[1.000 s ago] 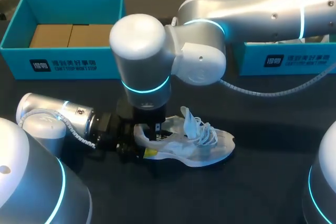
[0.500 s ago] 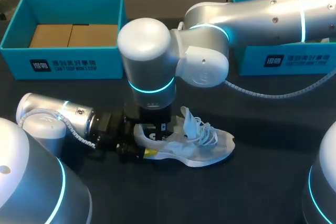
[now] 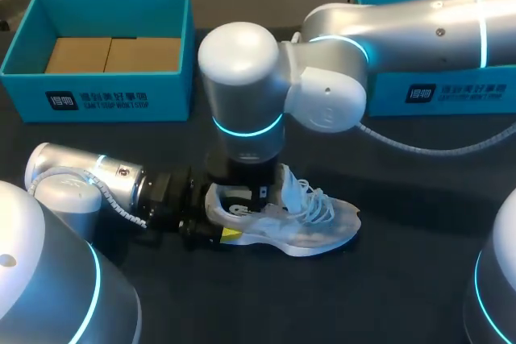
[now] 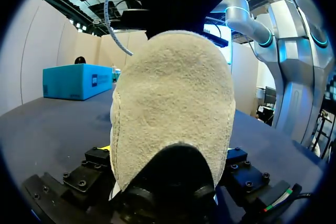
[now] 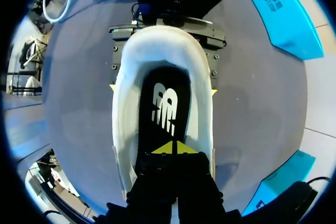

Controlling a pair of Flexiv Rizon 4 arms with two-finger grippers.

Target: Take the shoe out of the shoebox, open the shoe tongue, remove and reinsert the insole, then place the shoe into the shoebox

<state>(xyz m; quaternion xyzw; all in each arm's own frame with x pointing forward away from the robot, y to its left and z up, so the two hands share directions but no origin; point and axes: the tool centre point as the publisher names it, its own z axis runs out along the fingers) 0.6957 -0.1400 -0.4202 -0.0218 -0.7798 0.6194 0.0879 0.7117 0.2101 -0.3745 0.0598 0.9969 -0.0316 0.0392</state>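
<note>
Dark counter runs under both arms, with the white shoe standing on its sole near the middle, toe to my right. It is outside both boxes and well apart from them.

Nearest, the left arm lies low along the counter from my left. The left hand grips the shoe at the heel. In the right wrist view a yellow tip presses each side of the shoe there. In the left wrist view the pale, fuzzy back of the heel stands upright between the black fingers.

Just beyond, the right arm comes in from the right and turns straight down over the shoe. The right hand is inside the opening, its yellow tips pressed together against the black insole. The insole lies flat in the shoe. I cannot tell whether the tips have any of it between them. White laces stand loose just ahead of the wrist.

Farthest back, the left box sits open, teal, with brown cardboard in its bottom. The right box, also teal, is partly hidden behind the right arm.
</note>
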